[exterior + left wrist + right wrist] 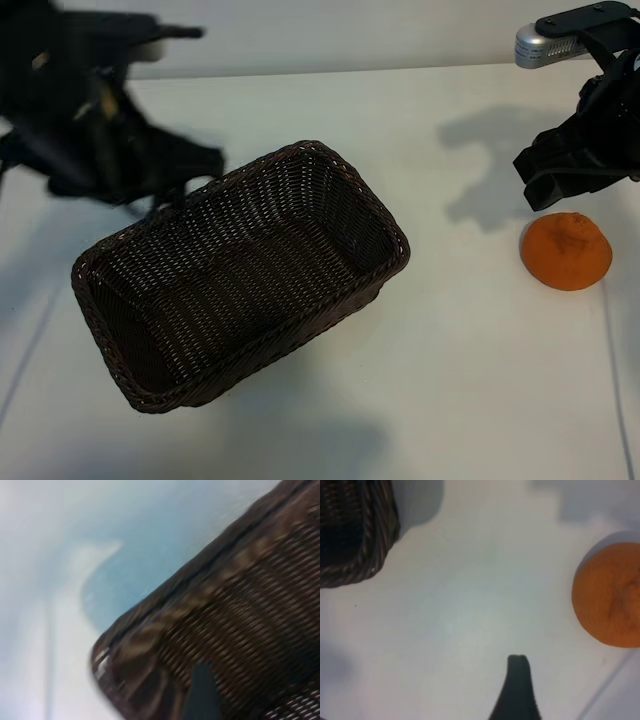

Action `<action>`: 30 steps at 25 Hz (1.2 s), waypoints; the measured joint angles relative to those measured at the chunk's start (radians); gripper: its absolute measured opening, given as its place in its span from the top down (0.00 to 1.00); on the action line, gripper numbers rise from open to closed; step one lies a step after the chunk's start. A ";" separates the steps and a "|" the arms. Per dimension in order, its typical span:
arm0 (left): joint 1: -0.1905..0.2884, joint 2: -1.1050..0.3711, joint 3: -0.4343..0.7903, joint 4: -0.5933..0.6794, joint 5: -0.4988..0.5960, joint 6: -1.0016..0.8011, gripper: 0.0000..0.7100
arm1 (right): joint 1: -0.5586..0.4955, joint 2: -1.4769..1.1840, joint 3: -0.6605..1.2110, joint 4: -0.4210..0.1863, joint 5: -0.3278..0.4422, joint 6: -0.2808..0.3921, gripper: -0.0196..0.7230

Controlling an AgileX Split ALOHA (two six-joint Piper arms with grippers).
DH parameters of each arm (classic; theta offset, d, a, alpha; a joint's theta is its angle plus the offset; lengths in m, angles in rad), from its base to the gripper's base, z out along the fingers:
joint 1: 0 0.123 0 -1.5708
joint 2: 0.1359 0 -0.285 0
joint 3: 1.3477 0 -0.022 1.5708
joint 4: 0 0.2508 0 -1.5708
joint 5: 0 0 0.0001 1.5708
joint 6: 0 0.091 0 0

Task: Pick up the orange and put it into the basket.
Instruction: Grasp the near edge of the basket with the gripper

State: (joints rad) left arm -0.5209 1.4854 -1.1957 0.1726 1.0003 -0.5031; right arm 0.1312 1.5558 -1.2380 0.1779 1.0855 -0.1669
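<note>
The orange point(566, 250) lies on the white table at the right, well apart from the basket point(240, 280), which stands empty at the middle. My right gripper point(535, 180) hangs open just above and behind the orange, holding nothing. In the right wrist view one finger point(518, 680) shows over bare table, with the orange point(610, 597) off to one side and a basket corner point(370, 545) farther off. My left gripper point(165, 195) is blurred, at the basket's far left rim, open. The left wrist view shows one finger point(202, 692) over the wicker basket point(240, 605).
The table point(450, 380) is white. A silver camera mount point(540, 45) sits above the right arm at the far right. The right arm's shadow point(490, 170) falls on the table between the basket and the orange.
</note>
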 joint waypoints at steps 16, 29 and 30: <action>0.000 -0.252 0.450 0.128 -0.094 -0.397 0.19 | 0.000 0.000 0.000 0.000 0.003 0.000 0.22; 0.000 -0.190 0.564 0.167 -0.293 -0.573 0.19 | 0.000 0.000 0.000 0.000 0.004 0.000 0.22; 0.000 -0.167 0.565 0.167 -0.298 -0.574 0.19 | 0.000 0.000 0.000 0.000 0.004 0.000 0.22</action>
State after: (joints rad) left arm -0.5209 1.3182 -0.6312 0.3398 0.7021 -1.0769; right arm 0.1312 1.5558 -1.2380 0.1779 1.0899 -0.1669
